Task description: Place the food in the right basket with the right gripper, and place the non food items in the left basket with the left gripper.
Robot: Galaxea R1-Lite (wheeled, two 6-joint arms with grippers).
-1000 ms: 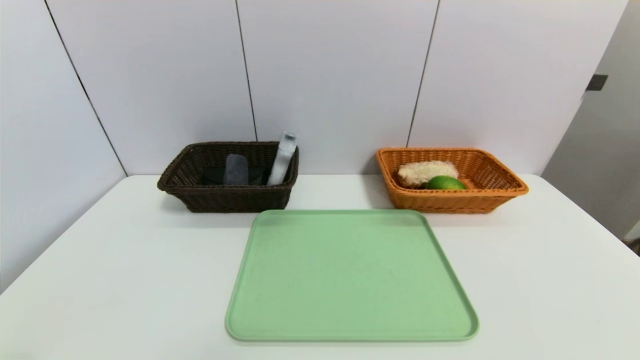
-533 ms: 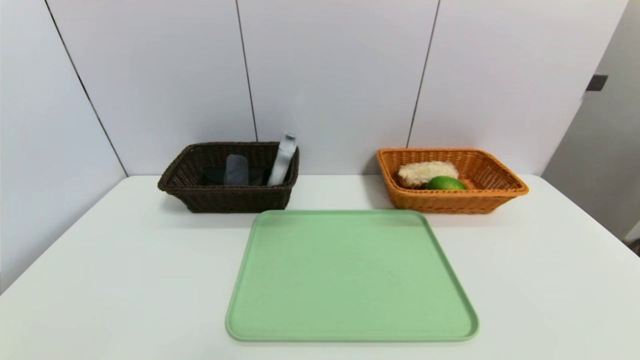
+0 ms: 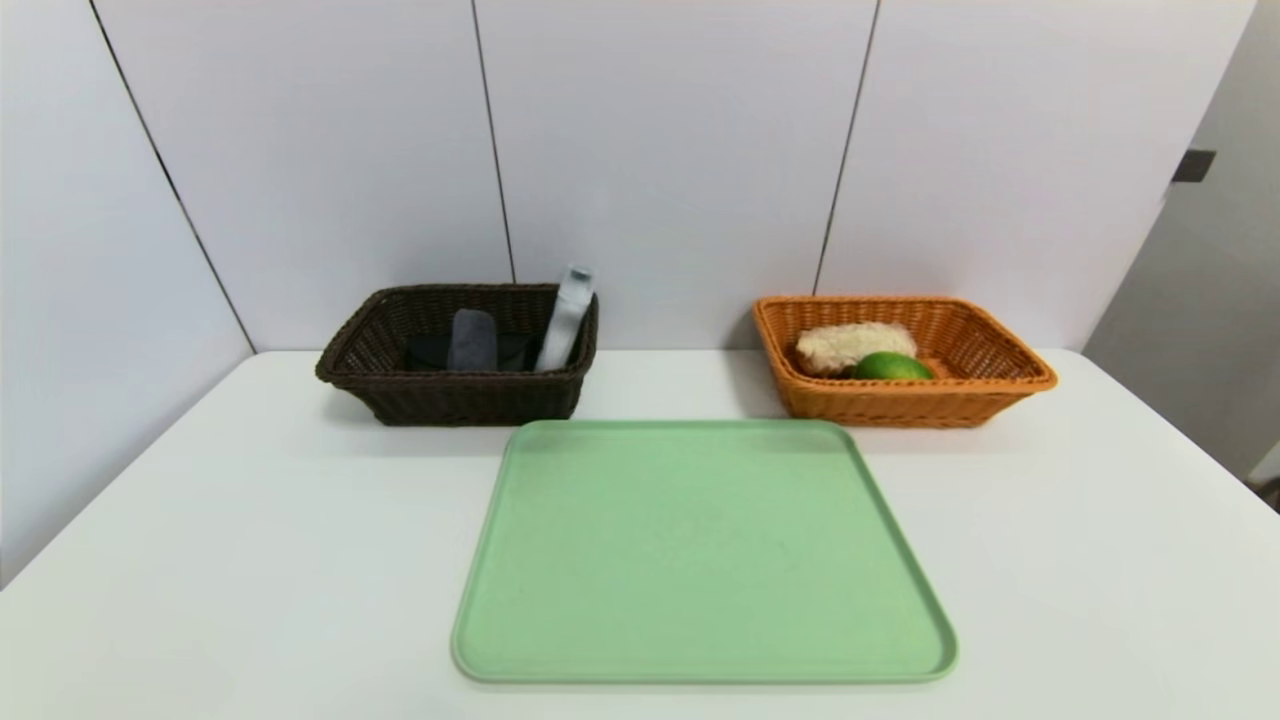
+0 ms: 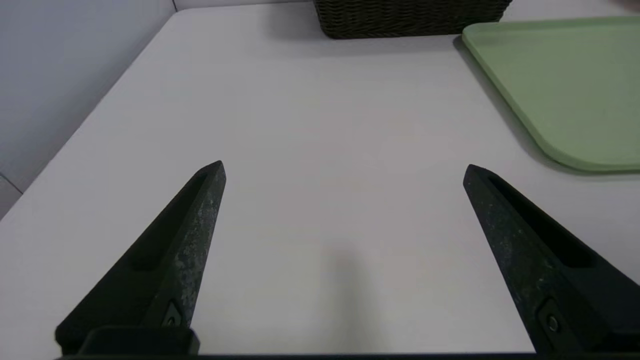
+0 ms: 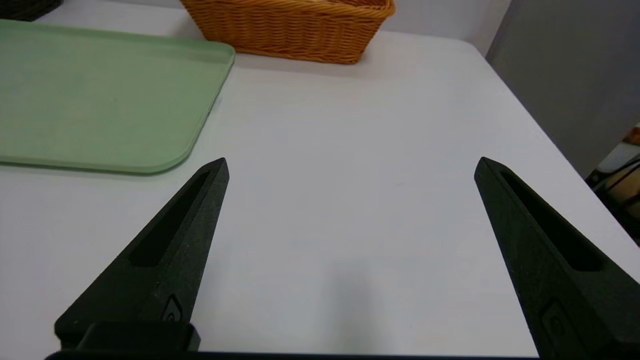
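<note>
Hands first, nearest the robot and seen only in the wrist views. Left hand point(image 4: 344, 167): black tapered fingers spread wide apart, nothing between them, hanging over bare white bench point(image 4: 320, 150) on the robot's left side. Right hand point(image 5: 351, 162): fingers likewise wide apart and empty, over bare bench on the right side. Neither hand shows in the head view.

Green tray point(image 3: 700, 550): flat on the bench at centre, nothing lying on it. Each wrist view catches only one side of it, with both corners: left wrist view point(image 4: 560, 85), right wrist view point(image 5: 90, 95).

Dark brown wicker basket point(image 3: 455, 395): far left, at the wall. Head view shows its contents: a grey oblong item point(image 3: 472, 340) lying inside and a pale grey tube point(image 3: 565, 318) leaning against the right-hand rim, its top above the rim. Left wrist view gives only the basket's outer wall point(image 4: 410, 17).

Orange wicker basket point(image 3: 905, 400): far right, at the wall, well apart from the dark one. Head view shows a pale bread-like piece point(image 3: 850, 345) and a green lime point(image 3: 890, 366) touching it. Right wrist view shows only the outer wall point(image 5: 290, 25); contents hidden there.

White wall panels point(image 3: 660, 150): behind both baskets.
</note>
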